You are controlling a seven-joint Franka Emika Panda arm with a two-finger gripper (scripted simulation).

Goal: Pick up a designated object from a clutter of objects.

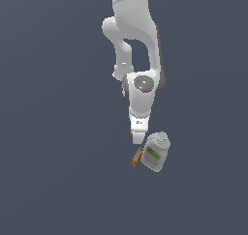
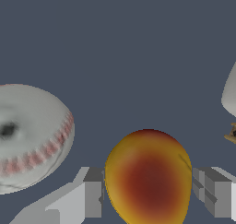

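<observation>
Reaching straight down, gripper (image 2: pixel 147 191) straddling orange ball (image 2: pixel 148 177), beside jar (image 1: pixel 156 152)

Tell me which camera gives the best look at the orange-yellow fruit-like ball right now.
The wrist view. The orange-yellow ball fills the space between the two pincer fingers, its red patch facing the camera. In the exterior view the arm's hand covers it; only a sliver of orange peeks out beside the hand, above the jar.
</observation>
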